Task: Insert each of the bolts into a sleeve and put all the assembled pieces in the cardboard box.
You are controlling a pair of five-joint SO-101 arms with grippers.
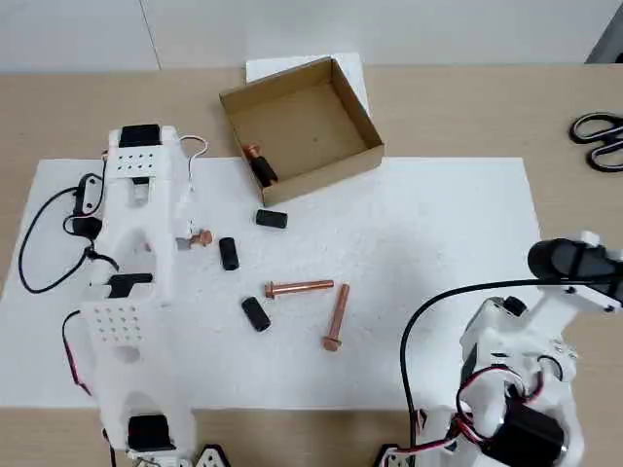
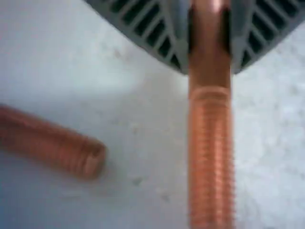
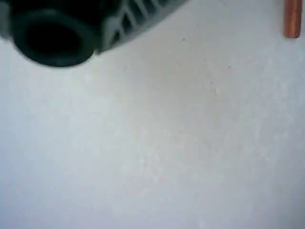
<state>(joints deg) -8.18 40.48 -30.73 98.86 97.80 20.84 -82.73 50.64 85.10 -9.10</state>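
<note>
A white foam mat point(image 1: 438, 292) covers most of the table. The left arm stretches up the left side of the high view, and the right arm is hunched in the lower right corner.

The cardboard box point(image 1: 373, 134) sits at top centre, open, with one assembled piece point(image 1: 259, 165) lying against its left wall.

The left gripper point(image 2: 208, 43) is clenched on a copper bolt point(image 2: 209, 143), pinching the smooth shank so the threaded end pokes out free. The right gripper point(image 3: 90, 28) is grasping a black sleeve point(image 3: 50, 40), bore open towards the camera.

Two loose bolts point(image 1: 299, 288) point(image 1: 337, 316) lie mid-mat. Three spare sleeves point(image 1: 272, 219) point(image 1: 229, 253) point(image 1: 256, 313) are scattered to their left.

The arms are well apart, so the mating has to happen in mid-air, I reckon. With the shank pinched at one spot, the bolt could pivot in the fingers when its tip meets the sleeve's rim. It might then jam or drop. A low sweep might also roll the loose sleeves away.
</note>
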